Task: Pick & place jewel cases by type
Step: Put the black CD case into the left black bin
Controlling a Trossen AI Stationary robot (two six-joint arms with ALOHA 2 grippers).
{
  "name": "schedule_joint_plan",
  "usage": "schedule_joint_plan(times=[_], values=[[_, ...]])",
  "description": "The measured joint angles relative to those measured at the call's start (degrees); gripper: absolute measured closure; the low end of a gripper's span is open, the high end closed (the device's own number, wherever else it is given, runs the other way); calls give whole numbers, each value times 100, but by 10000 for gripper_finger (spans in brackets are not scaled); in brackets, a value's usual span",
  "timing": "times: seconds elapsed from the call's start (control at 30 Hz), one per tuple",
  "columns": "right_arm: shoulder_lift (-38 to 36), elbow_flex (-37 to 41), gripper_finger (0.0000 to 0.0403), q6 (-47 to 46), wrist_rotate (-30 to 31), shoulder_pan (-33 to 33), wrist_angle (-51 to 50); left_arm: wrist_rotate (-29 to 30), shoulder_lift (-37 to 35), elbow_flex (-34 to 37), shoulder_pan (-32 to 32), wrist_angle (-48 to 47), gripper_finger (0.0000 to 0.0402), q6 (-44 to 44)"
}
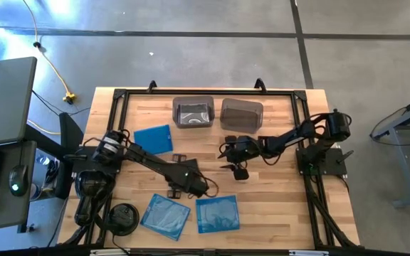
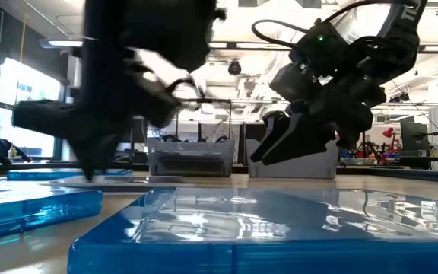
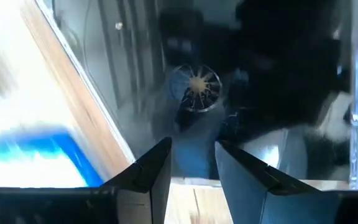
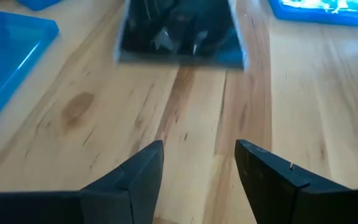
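While both arms reach in over the table, all places below are taken from the smoky grey bin at its far edge, the one with something dark lying inside (what it is, I cannot tell).

- Left arm: runs from the table's left side to a spot well in front of the bin.
- Right arm: comes in from the table's right side and ends in front and to the right of the bin.
- Second smoky bin: just beside the first, on its right, apart from it.
- First blue jewel case: flat on the table near the bin, in front of it and to its left.
- Second blue jewel case and third blue jewel case: flat, side by side, well apart from the bin at the opposite table edge.
- Dark jewel case: between those two and the bin, at the left arm's tip. Its disc hub shows in the left wrist view. Whether it is clear of the table I cannot tell.
- Round black disc object: far from the bin, left of the second blue jewel case.
- Left pincer: fingers apart, over the edge of the dark jewel case.
- Right pincer: fingers apart, nothing between them, over bare wood.
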State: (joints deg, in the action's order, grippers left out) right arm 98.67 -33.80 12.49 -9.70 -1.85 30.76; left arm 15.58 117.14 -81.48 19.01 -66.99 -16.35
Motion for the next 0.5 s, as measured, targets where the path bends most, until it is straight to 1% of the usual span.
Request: schedule_joint_plan(times=[0.17, 0.27, 0.33, 0.4, 0.5], values=[[0, 0, 206, -2, 18, -85, 29, 91, 11, -433, -112, 1018, 275, 785], [0, 0, 206, -10, 22, -154, -143, 222, 15, -732, -185, 1067, 275, 1036], [0, 0, 206, -77, -10, -181, -341, 324, 18, -987, -217, 914, 275, 1078], [0, 0, 206, -151, -19, -197, -656, 384, 17, -1237, -215, 514, 275, 1053], [0, 4, 206, -190, -27, -161, -1000, 316, 12, -1370, -217, 89, 275, 919]])
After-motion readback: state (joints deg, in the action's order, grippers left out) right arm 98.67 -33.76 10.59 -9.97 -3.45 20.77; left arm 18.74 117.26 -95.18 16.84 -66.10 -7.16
